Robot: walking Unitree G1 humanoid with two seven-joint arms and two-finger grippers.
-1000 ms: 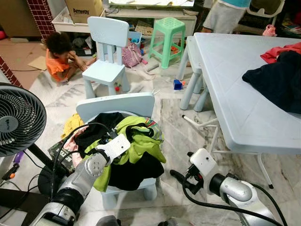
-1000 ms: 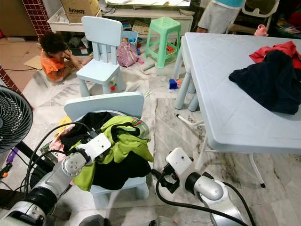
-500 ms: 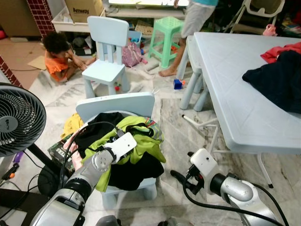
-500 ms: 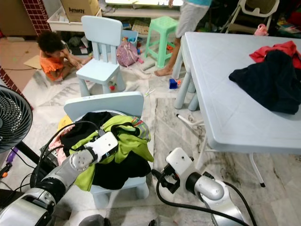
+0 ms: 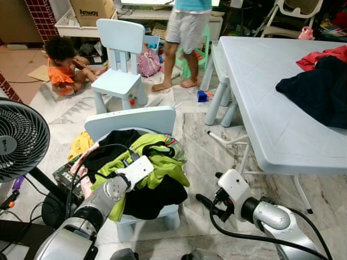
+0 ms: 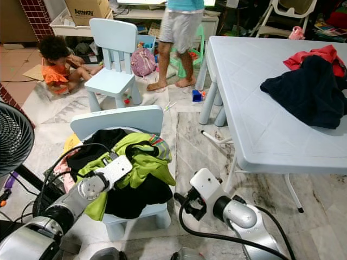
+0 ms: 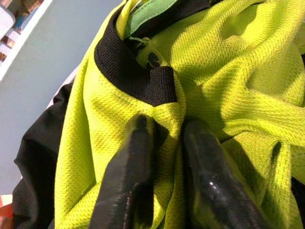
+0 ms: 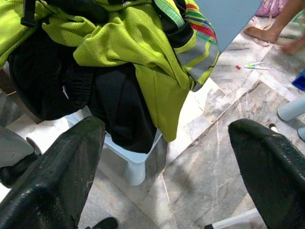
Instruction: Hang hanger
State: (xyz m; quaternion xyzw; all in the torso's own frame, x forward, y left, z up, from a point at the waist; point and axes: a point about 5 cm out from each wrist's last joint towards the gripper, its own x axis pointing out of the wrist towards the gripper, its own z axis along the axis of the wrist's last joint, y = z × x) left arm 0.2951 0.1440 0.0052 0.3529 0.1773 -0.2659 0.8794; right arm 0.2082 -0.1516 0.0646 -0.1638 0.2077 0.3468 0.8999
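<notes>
The left gripper (image 7: 164, 129), arm reaching forward over the small pale-blue chair (image 5: 130, 120), pinches a fold of the lime-green shirt (image 7: 228, 95) heaped on its seat. Bare marble floor (image 5: 203, 157) separates chair and table (image 5: 260, 97). There the right gripper (image 8: 164, 167) hangs low, fingers spread wide, holding nothing.

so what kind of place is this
Most likely a lived-in family room at home: child-size pale blue chairs, a low plastic table with clothes on it, toys on the marble floor, and a laundry pile on the near chair.
</notes>
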